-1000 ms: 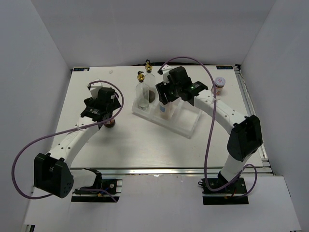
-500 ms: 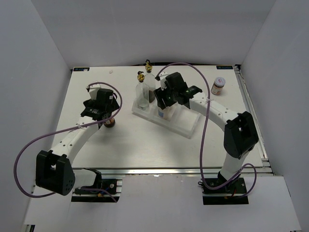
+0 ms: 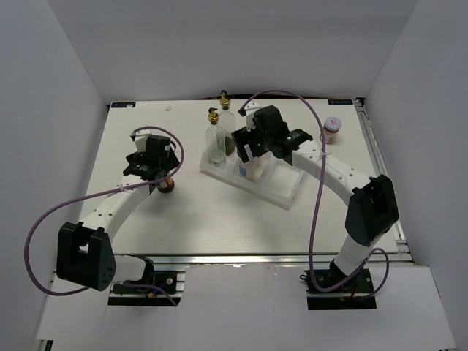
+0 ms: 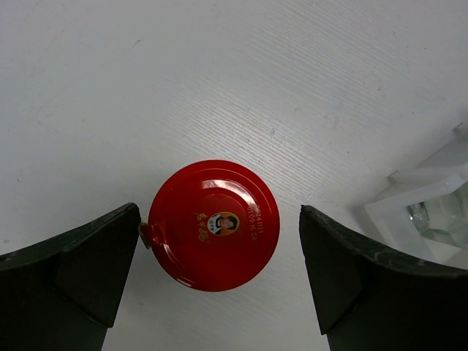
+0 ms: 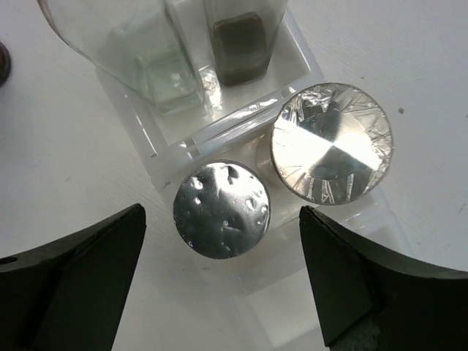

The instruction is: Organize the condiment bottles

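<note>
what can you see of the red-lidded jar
Seen from straight above, the jar shows mostly its round, glossy red lid, with a small portrait label and print at the centre and a little tab on the rim. In the top view its body looks dark. It stands upright on the white table, left of the tray, between the fingers of the open left gripper: one stands clear of it, the other is almost at the tab.
</note>
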Motion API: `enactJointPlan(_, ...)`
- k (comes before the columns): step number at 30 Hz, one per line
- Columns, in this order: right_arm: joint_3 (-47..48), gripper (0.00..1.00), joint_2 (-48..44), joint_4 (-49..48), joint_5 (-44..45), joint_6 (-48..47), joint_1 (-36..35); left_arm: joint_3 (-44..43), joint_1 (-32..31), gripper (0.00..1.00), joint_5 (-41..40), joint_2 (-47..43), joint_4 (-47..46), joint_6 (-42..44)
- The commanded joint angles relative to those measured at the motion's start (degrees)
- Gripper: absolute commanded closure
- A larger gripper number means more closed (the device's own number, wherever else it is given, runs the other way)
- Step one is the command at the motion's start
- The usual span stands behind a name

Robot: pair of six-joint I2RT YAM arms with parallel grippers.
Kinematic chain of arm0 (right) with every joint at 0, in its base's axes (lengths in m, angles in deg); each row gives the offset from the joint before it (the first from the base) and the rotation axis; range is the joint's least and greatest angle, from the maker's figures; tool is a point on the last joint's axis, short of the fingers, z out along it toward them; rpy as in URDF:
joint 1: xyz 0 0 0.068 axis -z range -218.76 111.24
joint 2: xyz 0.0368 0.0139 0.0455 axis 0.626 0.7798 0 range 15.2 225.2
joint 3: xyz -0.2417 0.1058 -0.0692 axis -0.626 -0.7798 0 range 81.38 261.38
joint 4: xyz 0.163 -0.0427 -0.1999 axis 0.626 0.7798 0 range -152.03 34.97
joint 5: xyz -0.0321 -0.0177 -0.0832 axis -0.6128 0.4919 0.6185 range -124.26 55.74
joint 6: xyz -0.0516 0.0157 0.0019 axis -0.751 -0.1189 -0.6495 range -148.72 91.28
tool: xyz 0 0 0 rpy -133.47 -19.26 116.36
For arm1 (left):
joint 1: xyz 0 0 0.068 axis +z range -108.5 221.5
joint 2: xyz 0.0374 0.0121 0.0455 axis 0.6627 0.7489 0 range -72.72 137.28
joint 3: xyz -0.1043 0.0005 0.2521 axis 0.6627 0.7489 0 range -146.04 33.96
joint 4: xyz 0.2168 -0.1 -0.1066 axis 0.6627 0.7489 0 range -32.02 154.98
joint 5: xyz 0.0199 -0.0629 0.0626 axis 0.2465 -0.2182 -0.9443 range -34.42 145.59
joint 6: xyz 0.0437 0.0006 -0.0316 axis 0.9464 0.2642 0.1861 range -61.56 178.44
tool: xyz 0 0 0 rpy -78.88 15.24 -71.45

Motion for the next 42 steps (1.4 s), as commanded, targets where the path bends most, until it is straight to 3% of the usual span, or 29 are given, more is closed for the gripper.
enactJointPlan(1, 1.84, 0.11, -5.74, -1.15, 1.06, -0.01, -0.32, 0.26, 1.02, 0.02, 0.48, 1.02, -1.42, 0.16)
enactJointPlan(6, -0.43, 0.11, -9.96, -2.11, 1.23, 1.83, -0.32, 0.08, 1.64, 0.02, 1.27, 2.43, -1.68, 0.08)
enactJointPlan(9, -3.42, 0.11, -13.13, -4.49, 3.86, 2.62, -0.23, -0.01, 1.55, 0.1, 2.33, 2.87, -2.29, 0.25)
enactJointPlan(13, -6.76, 0.11, -16.82, -5.98, 8.87, 3.59, -0.15, -0.18, 1.64, 0.52, 3.03, 3.39, -2.47, 0.69)
enactJointPlan(16, -8.61, 0.11, -18.58, -6.34, 14.05, 5.34, 0.03, -0.88, 1.64, 0.67, 3.73, 3.57, -1.25, 0.69)
enactJointPlan(20, -11.25, 0.11, -20.69, -6.25, 24.6, 11.05, 2.31, -0.71, 1.55, 0.97, 6.1, 1.38, 0.25, 1.22)
enactJointPlan(21, -12.04, 0.11, -22.17, -6.42, 26.09, 12.37, 3.19, -0.36, 1.55, 1.0, 6.72, -0.72, 0.34, 1.31)
enactJointPlan(27, -20.91, 0.11, -29.47, -11.78, 22.77, 16.24, 12.15, 1.13, -3.27, 1.0, 14.01, -9.43, -1.84, 5.42)
enactJointPlan(30, -22.67, 0.11, -31.84, -11.61, 23.04, 17.13, 16.1, 0.0, -10.56, 1.0, 16.48, -11.19, -2.56, 8.15)
enactJointPlan(34, -24.96, 0.11, -33.96, -12.14, 22.42, 17.04, 21.37, -3.95, -21.7, 1.0, 20.43, -9.53, -3.7, 12.2)
enactJointPlan(42, -27.94, 0.11, -35.72, -13.28, 16.71, 18.36, 29.91, -18.19, -33.41, 1.0, 22.01, 0.3, -5.81, 18.44)
